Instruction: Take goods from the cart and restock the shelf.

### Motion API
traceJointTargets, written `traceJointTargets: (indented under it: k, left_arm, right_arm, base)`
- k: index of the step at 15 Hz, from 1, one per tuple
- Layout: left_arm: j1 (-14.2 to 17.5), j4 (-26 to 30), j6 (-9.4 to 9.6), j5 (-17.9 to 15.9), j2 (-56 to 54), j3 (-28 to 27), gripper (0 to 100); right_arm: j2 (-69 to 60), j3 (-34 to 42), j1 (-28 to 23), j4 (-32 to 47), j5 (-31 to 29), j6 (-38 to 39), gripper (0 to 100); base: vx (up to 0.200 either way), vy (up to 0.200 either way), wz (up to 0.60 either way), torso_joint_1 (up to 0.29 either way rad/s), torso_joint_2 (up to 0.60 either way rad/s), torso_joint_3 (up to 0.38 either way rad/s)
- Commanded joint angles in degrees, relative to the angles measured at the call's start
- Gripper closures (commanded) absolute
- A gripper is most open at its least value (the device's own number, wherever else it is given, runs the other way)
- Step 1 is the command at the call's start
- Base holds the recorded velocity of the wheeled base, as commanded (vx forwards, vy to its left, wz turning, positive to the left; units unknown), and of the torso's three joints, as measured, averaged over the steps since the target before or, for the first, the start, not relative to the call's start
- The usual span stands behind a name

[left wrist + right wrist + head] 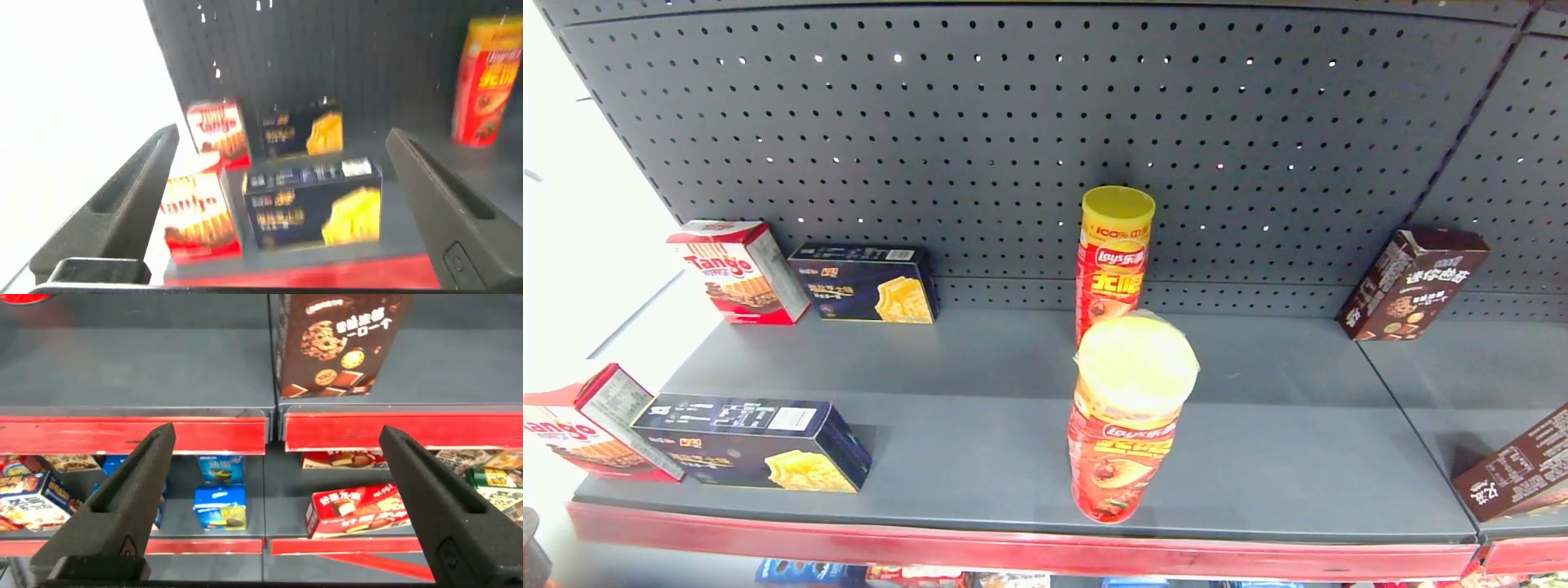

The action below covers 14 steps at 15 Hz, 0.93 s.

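On the grey shelf (980, 367) two red chip cans with yellow lids stand upright, one near the front (1127, 425) and one at the back (1112, 253). Left of them are red wafer boxes (737, 269) and dark blue boxes (756, 445), a front and a rear one of each. Brown cookie boxes (1413, 282) stand on the right. My left gripper (282, 135) is open with nothing between its fingers, in front of the front blue box (315, 204). My right gripper (278, 431) is open and holds nothing, low before the shelf's red edge (204, 433), below a brown box (339, 343).
A dark pegboard wall (1045, 122) backs the shelf. The shelf below holds blue packs (221, 506) and a red box (351, 510) among other goods. Bare shelf floor lies between the blue boxes and the cans, and between the cans and the brown boxes.
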Motion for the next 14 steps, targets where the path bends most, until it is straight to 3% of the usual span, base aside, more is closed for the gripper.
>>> traceJointTargets:
  k: [1, 2, 4, 5, 8, 11, 13, 14]
  left_arm:
    - [12.31, 3.09, -3.57, -8.21, -1.75, 7.3, 0]
    - [15.65, 12.85, -3.66, -8.73, -6.93, 7.3, 0]
    - [14.59, 20.23, -3.04, -9.26, -7.81, 7.3, 0]
    - [12.4, 23.31, -3.31, -9.35, -10.1, 7.21, 0]
    - [13.19, 22.34, -6.73, -8.91, -10.45, 7.3, 0]
    - [13.19, 22.25, -7.0, -9.26, -10.45, 7.3, 0]
    - [13.19, 22.34, -8.75, -12.07, -10.45, 7.3, 0]
    - [13.28, 23.13, -10.69, -5.92, -10.45, 7.3, 0]
  right_arm:
    - [-0.02, 0.0, -0.11, 0.02, -0.02, 0.02, 0]
    - [-0.02, 0.0, -0.03, 0.02, -0.02, 0.02, 0]
    - [-0.02, 0.0, -0.03, 0.02, -0.02, 0.02, 0]
    - [-0.02, 0.0, -0.03, 0.02, -0.02, 0.02, 0]
    - [-0.02, 0.0, -0.11, 0.02, -0.02, 0.02, 0]
    - [-0.02, 0.0, -0.03, 0.02, -0.02, 0.02, 0]
    - [-0.02, 0.0, -0.03, 0.02, -0.02, 0.11, 0]
    - [-0.02, 0.0, -0.03, 0.02, -0.02, 0.02, 0]
  base:
    - [0.0, 0.0, 0.0, 0.0, 0.0, 0.0]
    - [0.0, 0.0, 0.0, 0.0, 0.0, 0.0]
    - [0.0, 0.0, 0.0, 0.0, 0.0, 0.0]
    - [0.0, 0.0, 0.0, 0.0, 0.0, 0.0]
    - [0.0, 0.0, 0.0, 0.0, 0.0, 0.0]
    - [0.0, 0.0, 0.0, 0.0, 0.0, 0.0]
    - [0.0, 0.0, 0.0, 0.0, 0.0, 0.0]
    - [0.0, 0.0, 0.0, 0.0, 0.0, 0.0]
